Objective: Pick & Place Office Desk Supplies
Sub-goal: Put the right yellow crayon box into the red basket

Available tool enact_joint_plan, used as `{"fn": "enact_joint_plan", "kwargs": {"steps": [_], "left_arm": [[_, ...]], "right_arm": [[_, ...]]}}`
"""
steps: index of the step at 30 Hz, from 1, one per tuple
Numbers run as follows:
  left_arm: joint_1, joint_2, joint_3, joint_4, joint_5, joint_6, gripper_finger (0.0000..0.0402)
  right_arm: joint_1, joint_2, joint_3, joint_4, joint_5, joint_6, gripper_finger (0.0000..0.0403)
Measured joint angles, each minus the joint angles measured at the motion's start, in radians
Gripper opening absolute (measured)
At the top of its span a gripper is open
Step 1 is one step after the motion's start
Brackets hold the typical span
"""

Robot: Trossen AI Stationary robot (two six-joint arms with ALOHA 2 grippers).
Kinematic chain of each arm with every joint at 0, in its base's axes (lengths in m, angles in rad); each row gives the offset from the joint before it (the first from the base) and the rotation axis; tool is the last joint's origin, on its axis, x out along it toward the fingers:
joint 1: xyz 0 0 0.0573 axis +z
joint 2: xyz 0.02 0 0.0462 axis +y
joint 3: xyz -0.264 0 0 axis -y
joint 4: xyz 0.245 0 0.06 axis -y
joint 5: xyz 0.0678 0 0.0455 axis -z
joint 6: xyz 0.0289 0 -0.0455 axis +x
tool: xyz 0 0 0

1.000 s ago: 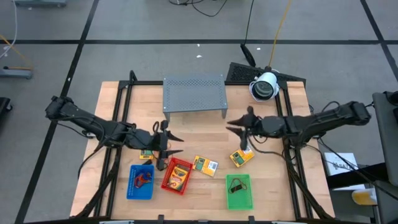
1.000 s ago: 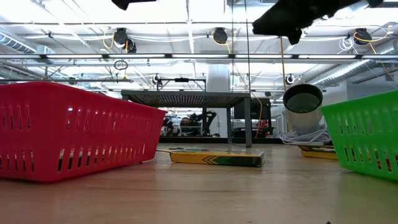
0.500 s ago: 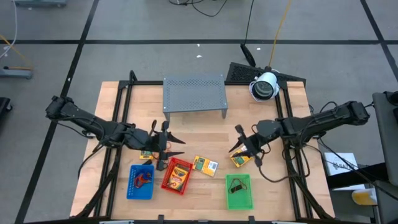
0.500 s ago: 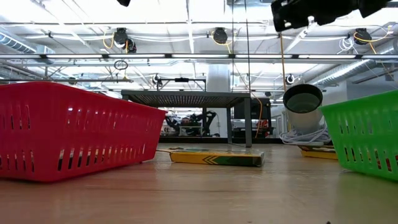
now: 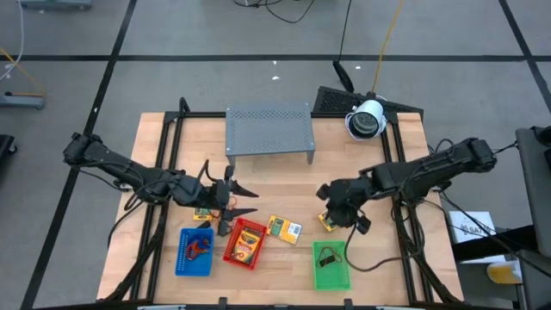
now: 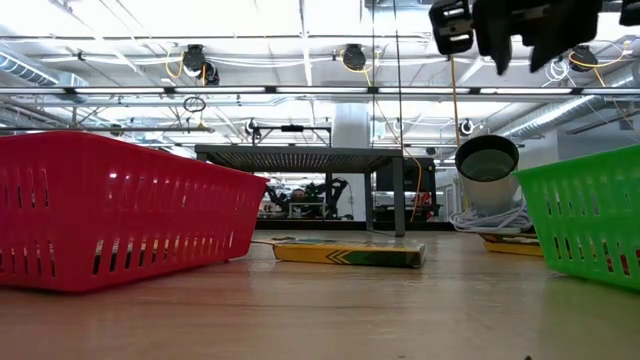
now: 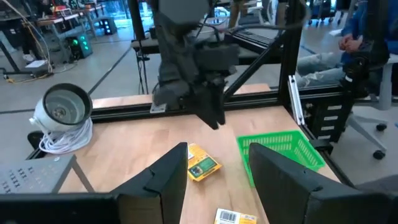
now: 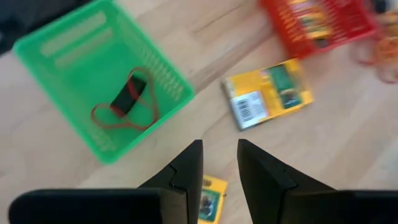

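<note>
Yellow-orange packets are spread around the table. One packet [image 5: 284,228] lies flat mid-table and one [image 5: 248,244] lies in the red tray [image 5: 234,255]. A third [image 5: 203,213] sits beside my left gripper [image 5: 243,201], which points level toward the table's right, open and empty. My right gripper [image 5: 334,207] slants down over a fourth packet [image 5: 331,223], its fingers [image 8: 186,165] narrowly open above that packet [image 8: 209,198] and touching nothing. The green tray [image 8: 56,43] holds a rubber band [image 8: 124,112] and a dark clip [image 8: 127,96]. Red bands [image 5: 198,247] lie in the blue tray [image 5: 182,263].
A grey perforated rack [image 5: 269,131] stands at the far middle. A white camera with coiled cable [image 5: 367,119] sits at the far right. The three trays line the near edge. Bare wood shows between the rack and the packets. People sit beyond the table [image 7: 367,37].
My right gripper has swung from pointing level toward the table's left to slanting down. It rolled and moved toward the near edge, and now hangs over the packet by the green tray. No object has moved.
</note>
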Motion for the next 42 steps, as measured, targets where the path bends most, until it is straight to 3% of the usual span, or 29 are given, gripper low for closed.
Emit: {"fn": "enact_joint_plan", "kwargs": {"steps": [6,14,19,24,30,34,42], "left_arm": [[0.000,0.000,0.000,0.019,-0.103,-0.062,0.0182],[0.000,0.000,0.000,0.015,-0.116,-0.076,0.0182],[0.002,0.000,0.000,0.014,-0.108,0.021,0.0182],[0.018,-0.021,0.000,0.006,-0.098,0.118,0.0182],[0.038,-0.062,0.000,-0.025,-0.060,0.029,0.0182],[0.021,-0.076,0.001,-0.024,-0.059,-0.052,0.0182],[-0.026,-0.071,0.000,-0.033,-0.022,-0.103,0.0182]], "right_arm": [[0.019,0.118,0.042,-0.011,0.021,0.038,0.0089],[0.058,0.197,0.050,0.022,0.188,0.138,0.0089],[0.059,0.234,0.079,0.026,0.222,0.302,0.0089],[0.084,0.249,0.141,0.021,0.414,0.537,0.0089],[0.154,0.246,0.220,-0.018,0.551,0.794,0.0089],[0.196,0.290,0.242,-0.027,0.555,0.889,0.0080],[0.227,0.582,0.479,-0.444,0.550,1.012,0.0043]]}}
